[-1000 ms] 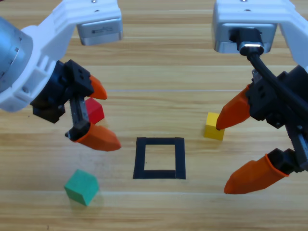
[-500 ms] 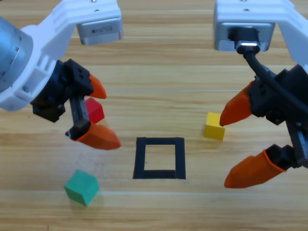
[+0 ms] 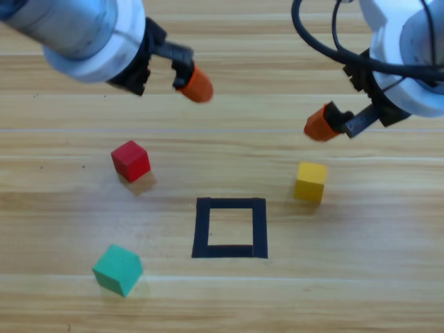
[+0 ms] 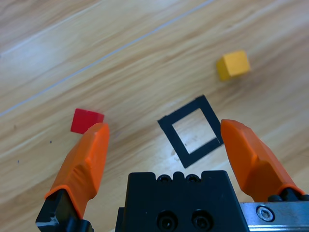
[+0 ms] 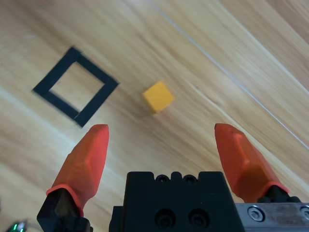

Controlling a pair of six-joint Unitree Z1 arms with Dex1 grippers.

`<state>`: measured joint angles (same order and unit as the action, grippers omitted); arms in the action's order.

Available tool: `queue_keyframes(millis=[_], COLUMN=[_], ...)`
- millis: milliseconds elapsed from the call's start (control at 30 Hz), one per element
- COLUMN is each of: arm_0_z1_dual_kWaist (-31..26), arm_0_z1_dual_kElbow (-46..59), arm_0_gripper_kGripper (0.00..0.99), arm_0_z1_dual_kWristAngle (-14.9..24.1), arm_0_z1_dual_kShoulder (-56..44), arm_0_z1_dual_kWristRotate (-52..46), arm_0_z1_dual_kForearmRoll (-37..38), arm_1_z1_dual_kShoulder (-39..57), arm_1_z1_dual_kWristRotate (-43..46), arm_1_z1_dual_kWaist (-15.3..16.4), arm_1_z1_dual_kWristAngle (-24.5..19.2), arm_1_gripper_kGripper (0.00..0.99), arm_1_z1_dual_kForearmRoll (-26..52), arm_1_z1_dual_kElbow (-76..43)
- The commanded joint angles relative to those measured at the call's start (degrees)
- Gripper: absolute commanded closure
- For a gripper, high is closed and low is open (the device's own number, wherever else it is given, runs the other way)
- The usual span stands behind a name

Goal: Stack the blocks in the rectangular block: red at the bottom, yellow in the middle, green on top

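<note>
A: Red cube (image 3: pixel 130 160) sits loose, frame left, apart from the tape square (image 3: pixel 229 227). Nothing stacked.

B: Left gripper (image 4: pixel 164 140) and right gripper (image 5: pixel 161 145): fingers spread, empty. Cube looks light and rigid; we'd pinch opposite flat faces.

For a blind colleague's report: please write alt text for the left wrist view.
The left gripper hangs open above a wooden table, its orange fingers framing a black tape square. A red cube lies left; a yellow cube lies beyond.
</note>
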<state>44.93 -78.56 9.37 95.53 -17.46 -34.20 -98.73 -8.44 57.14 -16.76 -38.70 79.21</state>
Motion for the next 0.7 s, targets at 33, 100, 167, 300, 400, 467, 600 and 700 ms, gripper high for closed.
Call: queue_keyframes(millis=[33,100,167,300,400,467,600,700], arm_0_z1_dual_kWaist=[-7.93,-9.6,-10.48,-12.59,-14.43,-15.31,-16.19,-16.19], arm_0_z1_dual_kElbow=[-3.71,-3.18,-3.27,-3.53,-3.53,-4.15,-8.98,-17.6], arm_0_gripper_kGripper=[0.0,0.0,0.0,0.0,0.0,0.001,0.0,0.0], arm_0_z1_dual_kWristAngle=[1.09,0.82,0.91,1.7,2.05,1.97,2.05,2.05], arm_0_z1_dual_kShoulder=[6.25,6.25,6.07,5.99,6.6,7.74,12.84,20.4], arm_0_z1_dual_kWristRotate=[-9.79,-13.13,-15.5,-22.36,-27.1,-29.12,-34.66,-39.23], arm_0_z1_dual_kForearmRoll=[-4.48,-4.83,-5.53,-8.87,-10.98,-12.39,-18.01,-25.75], arm_1_z1_dual_kShoulder=[-5.95,-7.0,-8.59,-11.31,-13.33,-15.53,-24.58,-33.81], arm_1_z1_dual_kWristRotate=[-9.4,-13.62,-15.12,-18.19,-23.38,-29.18,-35.07,-37.44], arm_1_z1_dual_kWaist=[-3.88,-5.38,-5.73,-5.9,-8.1,-10.91,-14.87,-14.78], arm_1_z1_dual_kWristAngle=[-3.55,-3.98,-4.34,-6.01,-3.72,0.59,9.46,9.99], arm_1_gripper_kGripper=[0.025,0.025,0.025,0.027,0.025,0.025,0.025,0.025], arm_1_z1_dual_kForearmRoll=[0.91,0.91,0.47,-0.06,-1.64,-3.22,-10.6,-20.8], arm_1_z1_dual_kElbow=[2.09,2.7,3.67,5.78,8.06,9.91,20.37,33.55])
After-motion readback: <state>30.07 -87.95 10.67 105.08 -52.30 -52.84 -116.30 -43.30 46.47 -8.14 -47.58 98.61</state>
